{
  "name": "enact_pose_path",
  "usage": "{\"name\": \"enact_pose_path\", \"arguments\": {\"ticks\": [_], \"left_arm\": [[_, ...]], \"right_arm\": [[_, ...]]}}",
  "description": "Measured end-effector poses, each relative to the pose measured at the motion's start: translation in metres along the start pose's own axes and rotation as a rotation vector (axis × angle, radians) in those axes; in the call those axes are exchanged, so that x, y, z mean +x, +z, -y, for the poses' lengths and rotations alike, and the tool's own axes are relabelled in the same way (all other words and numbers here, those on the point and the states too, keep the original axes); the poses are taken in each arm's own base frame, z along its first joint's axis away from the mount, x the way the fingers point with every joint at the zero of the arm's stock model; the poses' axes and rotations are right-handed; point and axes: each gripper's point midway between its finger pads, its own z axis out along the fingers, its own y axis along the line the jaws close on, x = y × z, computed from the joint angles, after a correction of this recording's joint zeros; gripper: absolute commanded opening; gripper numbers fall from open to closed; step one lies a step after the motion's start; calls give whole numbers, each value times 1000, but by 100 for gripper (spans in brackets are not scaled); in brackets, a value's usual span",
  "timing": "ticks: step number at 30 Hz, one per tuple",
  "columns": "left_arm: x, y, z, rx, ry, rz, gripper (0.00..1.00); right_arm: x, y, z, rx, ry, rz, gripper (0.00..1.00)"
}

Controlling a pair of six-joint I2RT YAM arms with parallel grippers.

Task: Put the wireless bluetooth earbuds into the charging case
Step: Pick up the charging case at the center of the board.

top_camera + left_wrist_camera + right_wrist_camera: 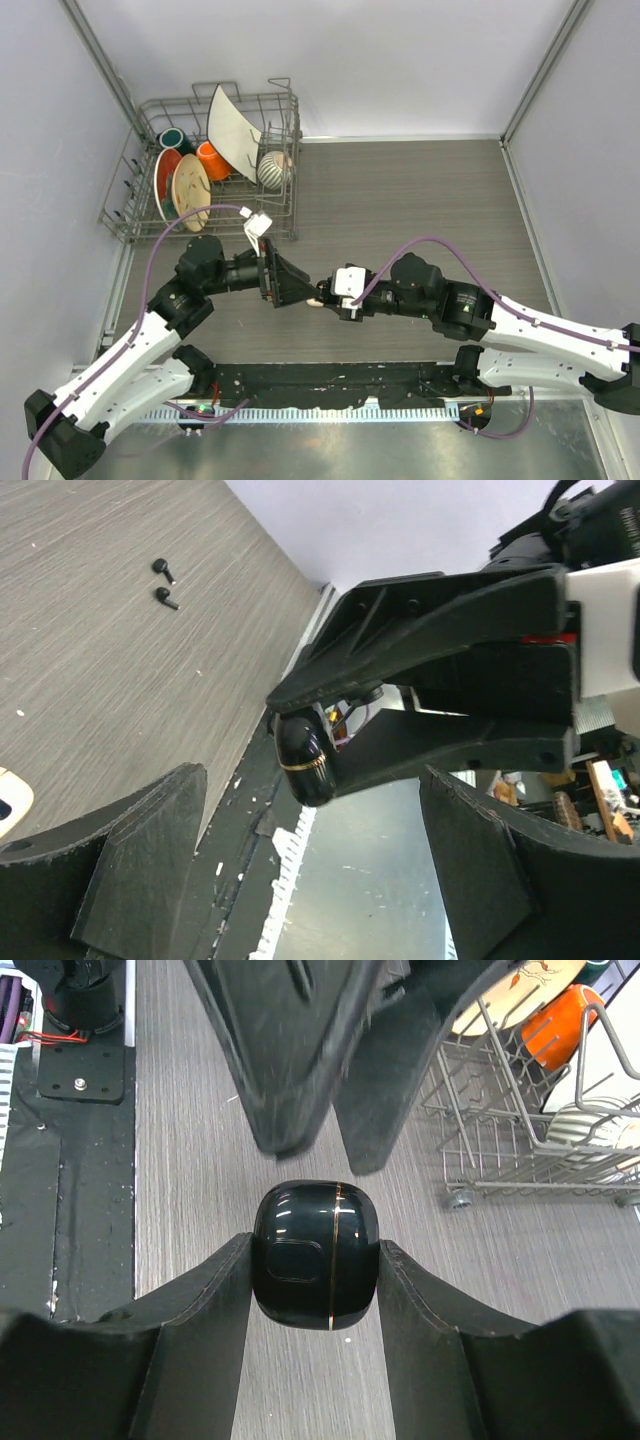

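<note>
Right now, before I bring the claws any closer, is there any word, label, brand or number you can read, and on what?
No readable text in any view.
On the black charging case: none, only a gold seam line and a blank recessed panel.
On the white tag, top view: too small to read.
On the cream plate: a dark painted mark, cut off, not legible.

Black charging case [315, 1255], thin gold band
</note>
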Motion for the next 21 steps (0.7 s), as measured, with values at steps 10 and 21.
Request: {"name": "enact_pose_path", "arguments": {"ticks": [10, 21], "left_arm": [[7, 16, -15, -58, 21, -32, 86], [12, 20, -14, -48, 7, -54, 45]], "right_arm": [[-12, 7, 2, 0, 1, 46, 1], [-20, 8, 8, 26, 0, 76, 1]]}}
